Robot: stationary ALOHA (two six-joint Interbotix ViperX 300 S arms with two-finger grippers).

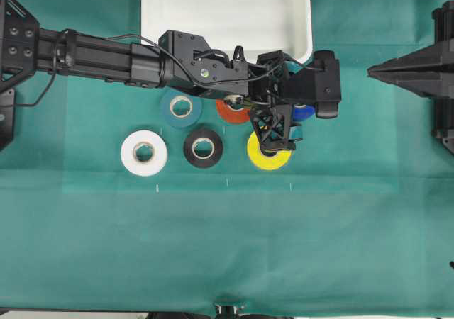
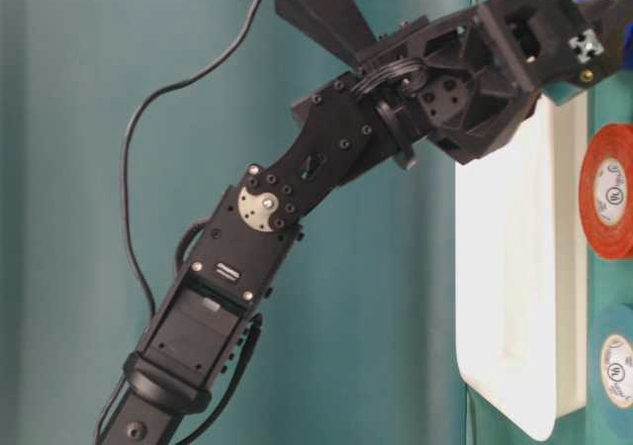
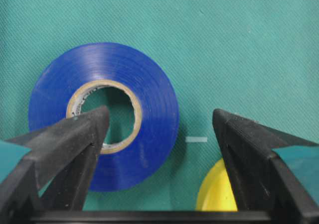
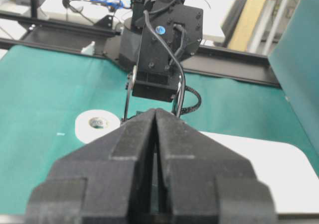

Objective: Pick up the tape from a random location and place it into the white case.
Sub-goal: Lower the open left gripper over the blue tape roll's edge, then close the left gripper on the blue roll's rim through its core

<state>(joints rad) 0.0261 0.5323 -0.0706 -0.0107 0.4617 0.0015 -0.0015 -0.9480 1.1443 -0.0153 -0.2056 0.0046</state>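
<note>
Overhead, tape mostly hidden under spread, empty left claw; right claw clenched.

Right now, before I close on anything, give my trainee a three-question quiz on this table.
1. True or false: the left gripper is shut on the blue tape.
2. Which roll peeks in beside the blue tape in the left wrist view? A) white B) yellow C) black
3. Fill in: the right gripper has its jaws ____.

Key: 1 false, the jaws stand open, one fingertip over the roll's hole. 2 B, the yellow roll. 3 shut.
</note>
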